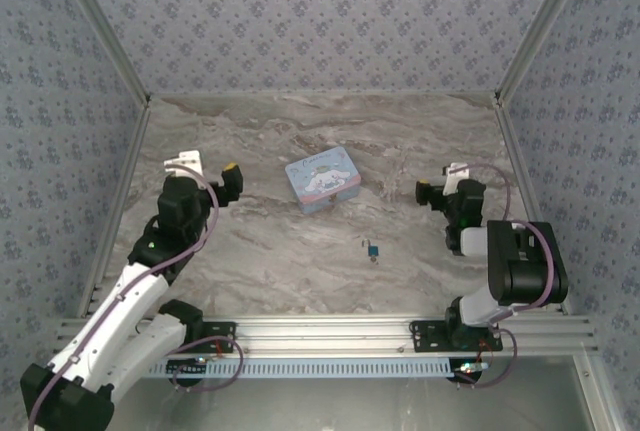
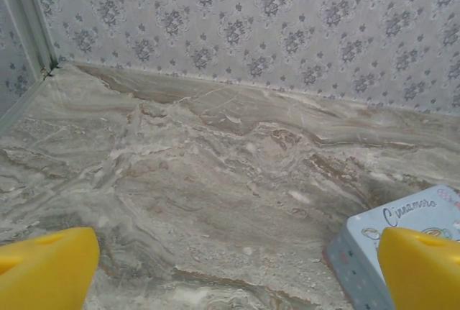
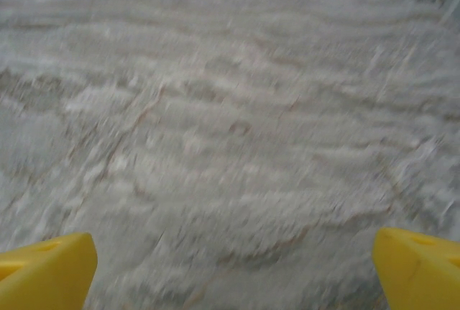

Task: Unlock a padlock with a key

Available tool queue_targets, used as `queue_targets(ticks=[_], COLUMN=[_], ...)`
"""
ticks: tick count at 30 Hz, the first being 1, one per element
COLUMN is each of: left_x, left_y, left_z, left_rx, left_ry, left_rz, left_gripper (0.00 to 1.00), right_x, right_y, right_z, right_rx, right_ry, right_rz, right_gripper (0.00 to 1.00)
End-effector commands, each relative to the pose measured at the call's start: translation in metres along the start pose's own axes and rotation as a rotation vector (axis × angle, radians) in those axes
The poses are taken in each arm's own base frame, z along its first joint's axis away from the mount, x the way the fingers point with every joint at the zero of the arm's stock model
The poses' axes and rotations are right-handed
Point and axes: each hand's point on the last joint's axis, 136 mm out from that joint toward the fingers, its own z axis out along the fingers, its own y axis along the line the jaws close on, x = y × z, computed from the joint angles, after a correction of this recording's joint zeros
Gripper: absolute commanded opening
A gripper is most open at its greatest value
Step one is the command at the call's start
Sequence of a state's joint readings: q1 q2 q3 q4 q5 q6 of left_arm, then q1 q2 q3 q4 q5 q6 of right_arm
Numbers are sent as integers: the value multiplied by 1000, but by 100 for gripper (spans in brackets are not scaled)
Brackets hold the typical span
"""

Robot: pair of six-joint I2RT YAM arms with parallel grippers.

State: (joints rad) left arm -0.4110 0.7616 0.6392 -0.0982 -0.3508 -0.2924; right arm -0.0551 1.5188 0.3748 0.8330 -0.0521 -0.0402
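Top external: padlock (image 1: pixel 372 249) lies untouched on table (image 1: pixel 250 251).
Left gripper (image 1: pixel 235 179) and right gripper (image 1: pixel 423 191) both spread wide, holding nothing.

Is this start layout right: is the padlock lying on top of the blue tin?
No, the padlock lies on the bare table, apart from the tin, on its near side.

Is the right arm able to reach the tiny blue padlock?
Probably yes. The padlock lies on bare table, with nothing between it and the open right end effector; the tin sits farther back.
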Motion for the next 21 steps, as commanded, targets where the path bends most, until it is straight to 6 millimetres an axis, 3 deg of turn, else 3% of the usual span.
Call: queue_targets(ticks=[1,6,12,21], left_x=[-21,-5,29,58], left_y=[13,40,81,96], left_z=[1,19,43,62], left_rx=[-87,-199,-322,-347], left_ry=[-52,3,129,158], left_rz=[42,130,72,132], left_gripper=[99,99,99,99], right_x=[1,1,1,1], right_y=[-5,-4,-5,-4], right_z=[3,3,2,3], right_rx=[24,26,30,29], right_ry=[20,20,20,21], right_rz=[25,23,20,20], right_gripper=[100,100,100,100])
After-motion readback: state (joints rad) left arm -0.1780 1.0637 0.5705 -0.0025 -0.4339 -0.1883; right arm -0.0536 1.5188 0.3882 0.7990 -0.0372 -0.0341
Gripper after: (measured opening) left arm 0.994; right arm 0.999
